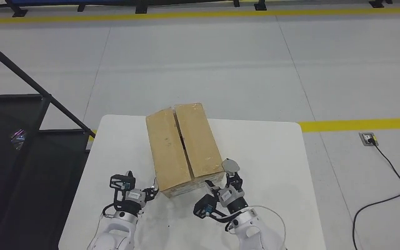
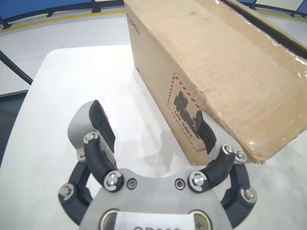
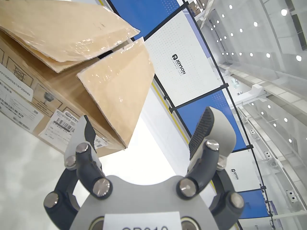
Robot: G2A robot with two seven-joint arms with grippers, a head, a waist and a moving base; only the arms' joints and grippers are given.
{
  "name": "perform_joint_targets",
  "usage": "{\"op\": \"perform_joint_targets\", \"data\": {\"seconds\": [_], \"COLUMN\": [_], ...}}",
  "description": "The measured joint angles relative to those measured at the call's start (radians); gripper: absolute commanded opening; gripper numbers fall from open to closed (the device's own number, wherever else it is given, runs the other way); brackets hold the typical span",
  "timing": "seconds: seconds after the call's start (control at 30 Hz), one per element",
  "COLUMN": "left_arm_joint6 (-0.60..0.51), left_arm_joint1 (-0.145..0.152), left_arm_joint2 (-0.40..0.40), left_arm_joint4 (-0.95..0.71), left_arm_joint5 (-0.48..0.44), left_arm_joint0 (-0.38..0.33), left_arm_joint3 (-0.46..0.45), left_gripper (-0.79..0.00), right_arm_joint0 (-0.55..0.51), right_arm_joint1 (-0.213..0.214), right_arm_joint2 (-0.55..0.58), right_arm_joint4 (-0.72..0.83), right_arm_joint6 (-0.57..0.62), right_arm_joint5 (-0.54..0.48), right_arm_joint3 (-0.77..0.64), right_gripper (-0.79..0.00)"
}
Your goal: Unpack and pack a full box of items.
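Top view has the cardboard box lying closed-looking on the white bench, with both arms at its near end, one at each corner.

The left claw is spread wide and holds nothing. The box's long side wall runs just ahead of it, on the side of one finger. That finger may be brushing the cardboard, though the angle is too poor to be sure.

The right claw is also wide open and empty. Just beyond its fingertips the two top flaps stand ajar. The nearer flap tilts up towards the claw, and the farther flap sags over a dark gap between them.

The step in hand looks like opening the lid to begin unpacking. To do it well:

- The right claw should slip one finger under the free edge of the nearer flap and close lightly near its corner.
- It should then swing the flap outward about its fold, not pull straight up.
- The glossy tape over the flaps looks slick, so a deep bite is safer than a fingertip pinch.
- The left claw would do best pressed against the side wall, so the box neither slides nor tips.
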Motion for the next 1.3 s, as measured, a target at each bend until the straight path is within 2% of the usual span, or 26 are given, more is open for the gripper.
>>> {"op": "perform_joint_targets", "data": {"seconds": [0.2,0.4,0.63,0.9,1.07,1.2,1.3], "left_arm_joint6": [-0.004,-0.002,-0.006,-0.014,-0.012,-0.015,-0.016], "left_arm_joint1": [-0.003,-0.007,-0.010,-0.015,-0.017,-0.019,-0.021], "left_arm_joint2": [0.014,0.037,0.058,0.098,0.111,0.104,0.115], "left_arm_joint4": [0.000,0.024,0.047,0.093,0.107,0.095,0.104], "left_arm_joint5": [-0.016,-0.021,-0.032,-0.054,-0.050,-0.038,-0.045], "left_arm_joint0": [-0.004,-0.006,-0.011,-0.017,-0.017,-0.018,-0.022], "left_arm_joint3": [0.006,0.004,0.000,-0.012,-0.016,-0.003,0.005], "left_gripper": [0.000,0.000,0.000,0.000,0.000,0.000,0.000], "right_arm_joint0": [0.060,0.076,0.067,0.019,-0.044,-0.102,-0.148], "right_arm_joint1": [-0.022,-0.034,-0.043,-0.041,-0.031,-0.014,-0.005], "right_arm_joint2": [-0.020,-0.012,0.012,0.073,0.125,0.170,0.202], "right_arm_joint4": [0.015,0.016,0.015,0.034,0.069,0.073,0.080], "right_arm_joint6": [0.025,0.016,0.007,-0.010,-0.080,-0.192,-0.260], "right_arm_joint5": [-0.007,0.017,0.086,0.079,0.051,-0.032,-0.053], "right_arm_joint3": [0.062,0.089,0.102,0.067,0.015,-0.030,-0.062], "right_gripper": [0.000,0.000,0.000,0.000,0.000,0.000,0.000]}}
